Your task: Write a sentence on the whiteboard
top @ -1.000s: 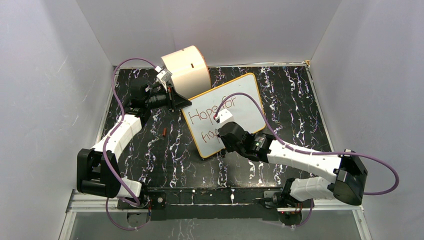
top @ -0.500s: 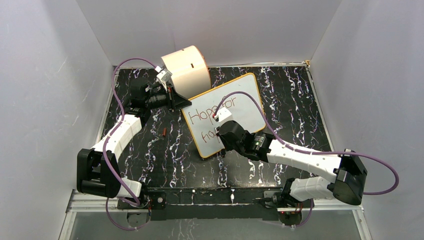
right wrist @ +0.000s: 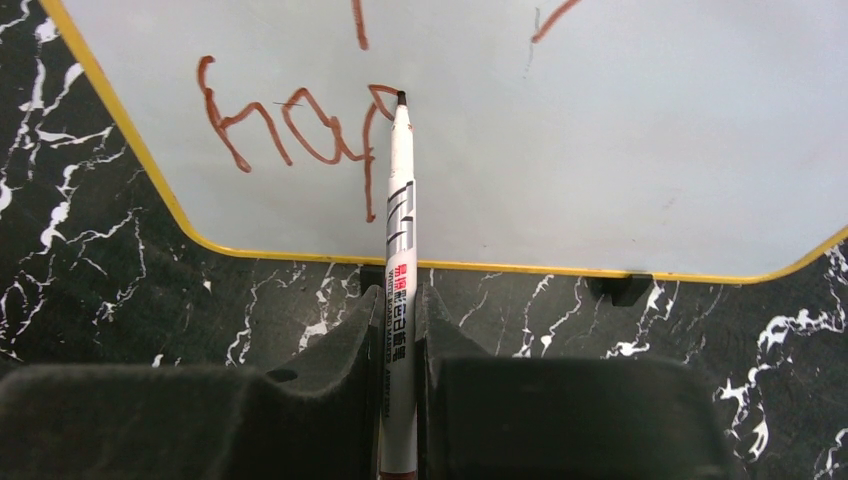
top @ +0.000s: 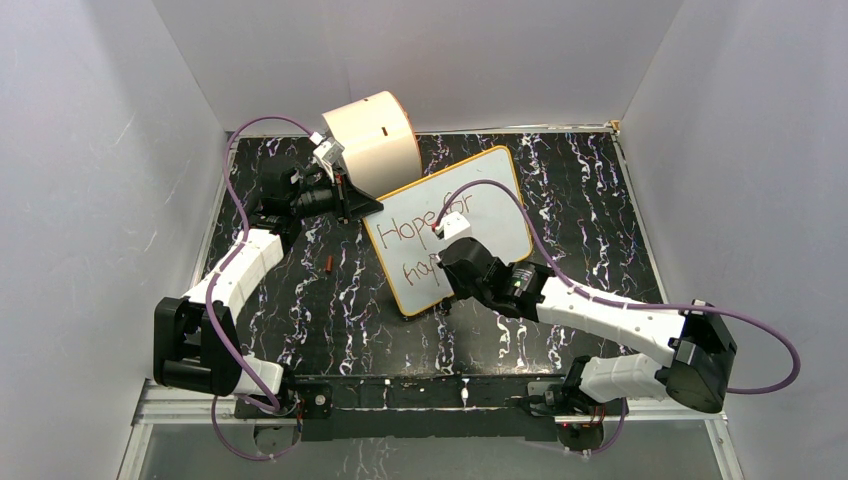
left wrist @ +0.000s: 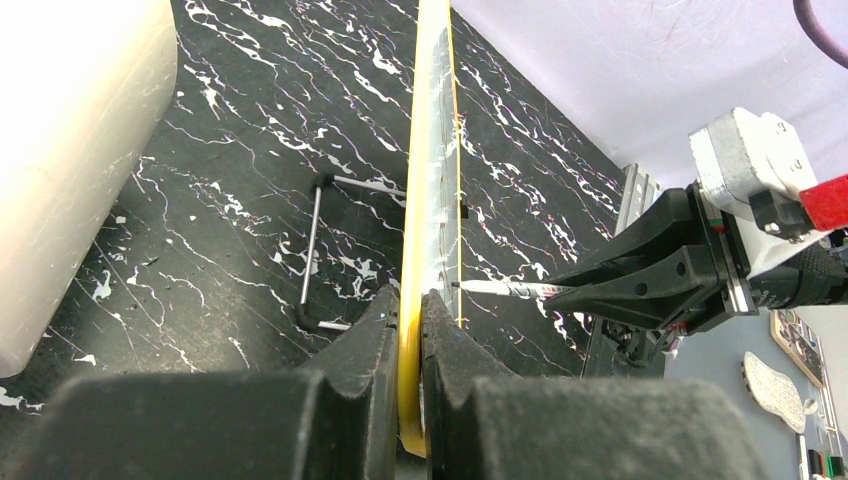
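Two lines of thin red-brown handwritten lettering (right wrist: 300,130), reaching "hap", sit on the glossy white orange-rimmed whiteboard (top: 495,215), propped mid-table. Right gripper (right wrist: 398,300) clenches the white marker pen (right wrist: 398,240), tip touching the board; left gripper (left wrist: 410,310) pinches its edge. Best: light, even pressure, board held rigid.

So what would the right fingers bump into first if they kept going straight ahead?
The whiteboard. The marker in the right fingers points at it, tip apparently already touching by the red letters.
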You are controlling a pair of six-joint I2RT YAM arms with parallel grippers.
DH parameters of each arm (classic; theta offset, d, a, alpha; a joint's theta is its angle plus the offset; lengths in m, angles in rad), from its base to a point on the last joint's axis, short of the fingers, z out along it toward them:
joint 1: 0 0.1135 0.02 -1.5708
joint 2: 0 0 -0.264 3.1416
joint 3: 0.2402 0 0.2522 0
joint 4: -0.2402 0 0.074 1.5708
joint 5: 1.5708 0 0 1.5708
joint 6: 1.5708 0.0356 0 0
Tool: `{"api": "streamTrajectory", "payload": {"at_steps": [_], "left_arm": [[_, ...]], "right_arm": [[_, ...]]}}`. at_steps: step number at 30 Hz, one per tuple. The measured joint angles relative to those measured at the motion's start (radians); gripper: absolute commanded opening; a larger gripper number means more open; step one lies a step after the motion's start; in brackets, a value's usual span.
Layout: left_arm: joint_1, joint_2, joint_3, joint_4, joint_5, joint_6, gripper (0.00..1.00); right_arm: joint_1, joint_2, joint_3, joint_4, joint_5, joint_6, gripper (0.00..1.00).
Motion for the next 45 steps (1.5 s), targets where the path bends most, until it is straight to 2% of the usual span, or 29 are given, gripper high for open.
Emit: {"api": "streamTrajectory", "payload": {"at_steps": [12,33,45], "left_arm": [[0.000,0.000,0.000,0.000,0.000,0.000,0.00],[0.000,0.000,0.001,0.000,0.000,0.000,0.00],[0.000,0.000,0.001,0.000,0.001,0.000,0.00]], "right_arm": [[-0.018,-0.009,-0.005,-0.042,-0.005,0.028,0.00],[-0.018,0.011,-0.005,-0.068,-0.118,0.030,0.00],[-0.023,-0.044,-0.005,-0.068,-0.034,0.028,0.00]]}}
